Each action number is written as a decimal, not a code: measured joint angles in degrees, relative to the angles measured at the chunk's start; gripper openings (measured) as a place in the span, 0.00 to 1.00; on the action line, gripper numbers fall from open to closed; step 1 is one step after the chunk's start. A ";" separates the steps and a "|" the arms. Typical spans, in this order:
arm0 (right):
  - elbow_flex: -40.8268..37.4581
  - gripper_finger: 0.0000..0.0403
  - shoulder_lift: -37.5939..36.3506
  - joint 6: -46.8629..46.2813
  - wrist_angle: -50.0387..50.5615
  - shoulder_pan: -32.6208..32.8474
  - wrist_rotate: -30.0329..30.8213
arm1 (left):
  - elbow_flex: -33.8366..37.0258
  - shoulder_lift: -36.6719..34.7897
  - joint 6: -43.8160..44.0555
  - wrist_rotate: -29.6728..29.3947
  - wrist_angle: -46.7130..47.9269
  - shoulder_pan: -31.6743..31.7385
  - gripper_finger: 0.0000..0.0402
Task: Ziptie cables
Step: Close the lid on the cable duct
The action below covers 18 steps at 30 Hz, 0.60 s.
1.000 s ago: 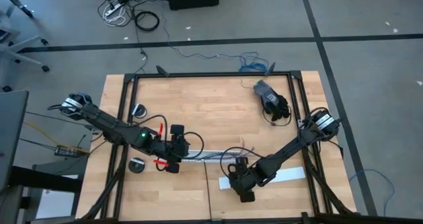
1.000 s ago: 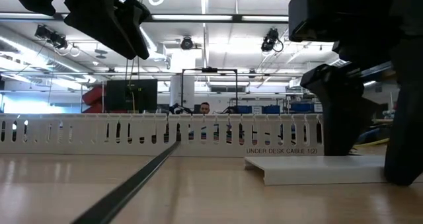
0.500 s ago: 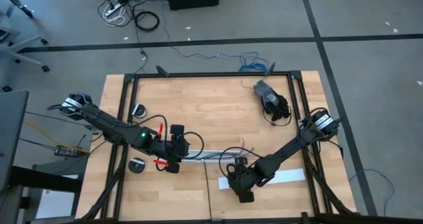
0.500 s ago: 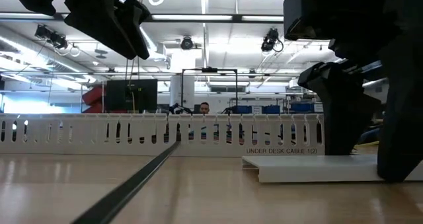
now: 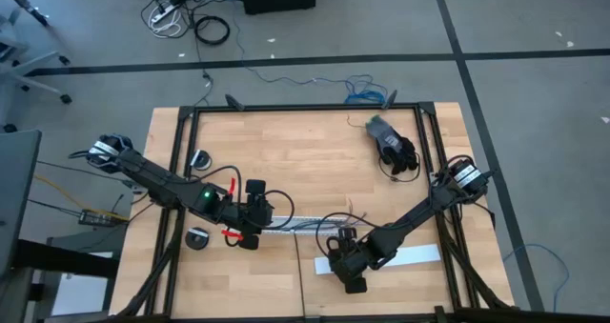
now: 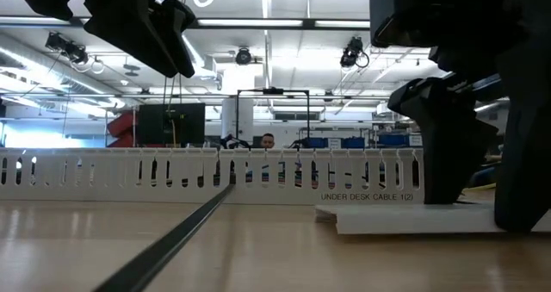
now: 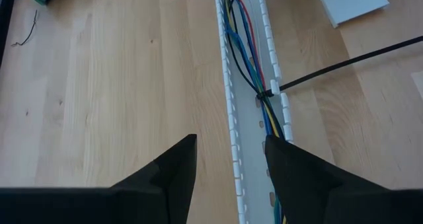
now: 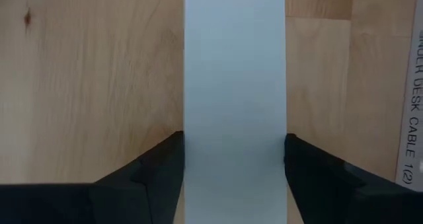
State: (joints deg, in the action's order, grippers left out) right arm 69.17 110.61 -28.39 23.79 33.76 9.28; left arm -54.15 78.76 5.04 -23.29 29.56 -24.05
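The light wooden table [image 5: 305, 151] fills the middle of the high view. Low in that view, right of the middle, the right gripper [image 8: 231, 159] has its fingers on both sides of a flat white cover strip [image 8: 234, 85], touching its edges. Just above, the long white channel [image 7: 248, 85] holds the cables [image 7: 241, 45], and the ziptie [image 7: 344, 64] loops round them and sticks out sideways. The left gripper [image 7: 228, 159] hangs over the channel, fingers apart, holding nothing. At the upper right lies a dark glove [image 5: 393, 144]. Beyond is grey floor [image 5: 534, 37] with loose cords.
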 joint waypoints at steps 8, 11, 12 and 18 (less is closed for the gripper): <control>2.08 0.49 -0.02 0.06 2.66 0.00 0.01 | 0.00 0.00 0.00 -0.02 0.02 0.00 0.43; 3.06 0.45 -0.02 0.43 4.11 0.00 0.00 | 0.00 0.00 0.00 -0.02 0.02 0.00 0.43; 3.08 0.43 -0.02 0.42 4.09 0.00 0.02 | 0.00 0.00 0.00 -0.02 0.02 0.00 0.43; 3.08 0.40 -0.04 0.12 4.27 -0.04 0.08 | 0.00 0.00 0.09 -0.02 0.04 0.00 0.43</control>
State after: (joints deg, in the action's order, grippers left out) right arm 72.25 110.56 -28.27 28.06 33.72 9.36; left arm -54.15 78.76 5.13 -23.31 29.61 -24.05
